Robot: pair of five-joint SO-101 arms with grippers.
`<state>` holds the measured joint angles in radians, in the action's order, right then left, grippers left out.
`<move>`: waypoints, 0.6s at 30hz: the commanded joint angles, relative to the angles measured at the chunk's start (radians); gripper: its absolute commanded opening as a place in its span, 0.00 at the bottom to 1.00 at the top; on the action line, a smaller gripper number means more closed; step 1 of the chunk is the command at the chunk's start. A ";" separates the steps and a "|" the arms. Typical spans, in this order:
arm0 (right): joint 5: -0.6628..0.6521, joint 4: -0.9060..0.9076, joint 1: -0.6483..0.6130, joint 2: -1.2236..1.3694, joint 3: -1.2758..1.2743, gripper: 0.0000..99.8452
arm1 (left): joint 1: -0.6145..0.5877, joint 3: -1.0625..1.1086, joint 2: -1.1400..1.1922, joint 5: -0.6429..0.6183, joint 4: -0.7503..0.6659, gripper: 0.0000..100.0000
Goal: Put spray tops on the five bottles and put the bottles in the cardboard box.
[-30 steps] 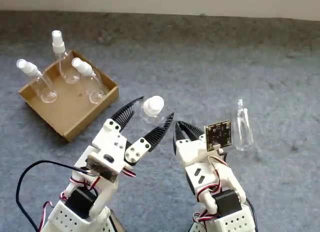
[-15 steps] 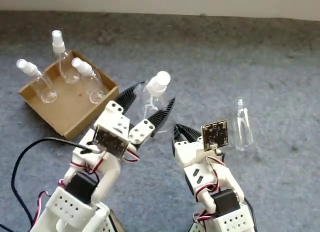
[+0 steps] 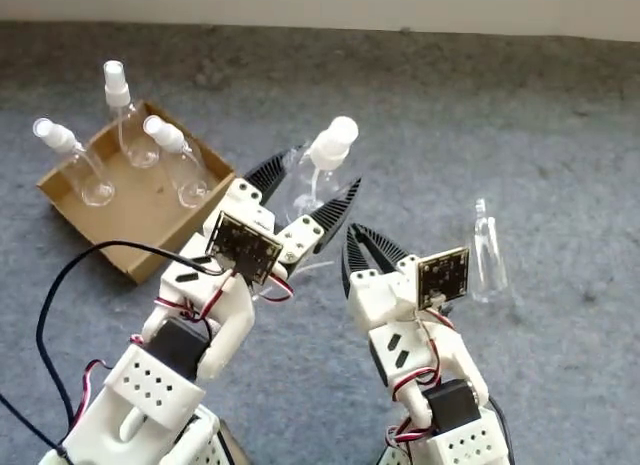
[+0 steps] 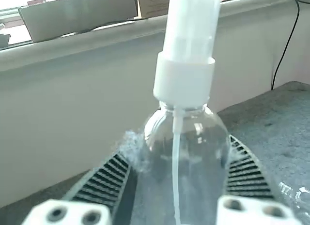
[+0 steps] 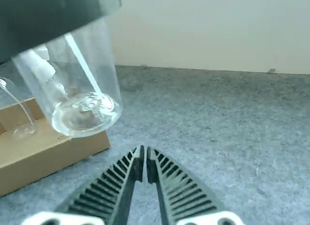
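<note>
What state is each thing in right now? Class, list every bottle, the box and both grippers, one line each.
Held bottle: spray top on, lifted off the table.
Left gripper: fingers shut on the held bottle.
Right gripper: fingers shut, empty.
Boxed bottles: three, spray tops on.
Cardboard box: open-topped, holding three bottles.
Loose bottle: no spray top, on the table.

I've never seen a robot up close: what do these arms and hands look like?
Both arms are white plastic. The left hand and right hand each have two black, ribbed, pointed fingers. Red, black and white wires cross the joints; a dark square circuit board sits on each wrist.
</note>
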<state>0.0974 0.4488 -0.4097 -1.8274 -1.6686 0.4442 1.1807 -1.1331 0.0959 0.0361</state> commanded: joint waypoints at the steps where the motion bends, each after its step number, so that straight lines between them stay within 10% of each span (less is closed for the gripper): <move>1: -0.006 -0.031 -0.031 -0.012 -0.151 0.01 | -0.012 -0.071 0.056 0.005 -0.112 0.14; 18: -0.006 -0.036 -0.189 -0.012 -0.154 0.01 | -0.008 -0.068 0.147 -0.057 -0.178 0.14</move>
<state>0.0974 0.4442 -0.5861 -1.8274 -1.6686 0.4442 1.1807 -0.9889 0.0959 -0.1174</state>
